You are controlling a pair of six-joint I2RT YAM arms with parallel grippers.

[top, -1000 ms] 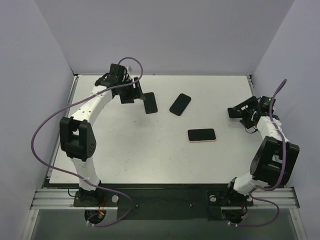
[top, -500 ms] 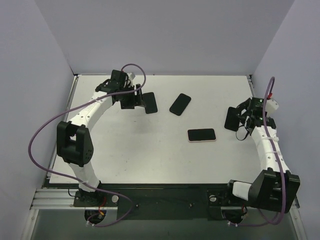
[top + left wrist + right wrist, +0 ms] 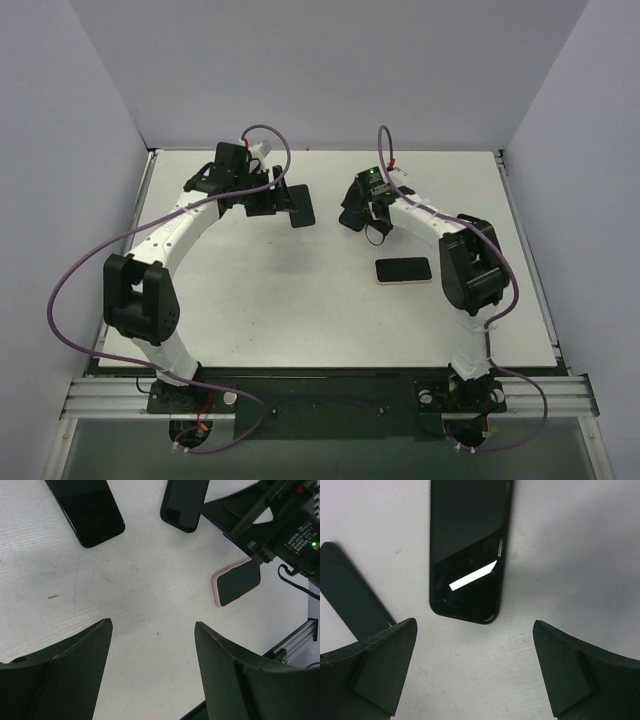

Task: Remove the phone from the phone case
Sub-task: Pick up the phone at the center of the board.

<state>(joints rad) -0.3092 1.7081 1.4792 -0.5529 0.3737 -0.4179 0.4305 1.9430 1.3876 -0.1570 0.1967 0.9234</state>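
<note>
Phone (image 3: 403,269) lies flat on the table (image 3: 250,300), dark face up, right of centre, sitting in a pink case (image 3: 215,586); only the case rim shows round the edges. Nothing touches it. It is between the two arms' reach but nearer the right arm, whose forearm passes just behind it.

Three more black handsets lie further back. The left black handset (image 3: 301,208) is angled, just beside the left gripper (image 3: 270,197). The middle black handset (image 3: 467,550) is largely hidden from overhead by the right gripper (image 3: 358,208). In the left wrist view both show at the top edge, well apart from the pink one.

Left gripper jaws: wide open, holding nothing. They hang over bare table, with the left black handset off to one side of them, not between them. No contact that I can see.

Right gripper (image 3: 474,624) jaws: wide open, holding nothing. The right wrist view shows the fingers (image 3: 380,665) spread to either side of the near end of the middle black handset, with clear gaps on both sides. A bright strip of reflection sits on its glass. The fingertips are a few centimetres above the table.

Purple cables (image 3: 75,270) loop off both arms.
</note>
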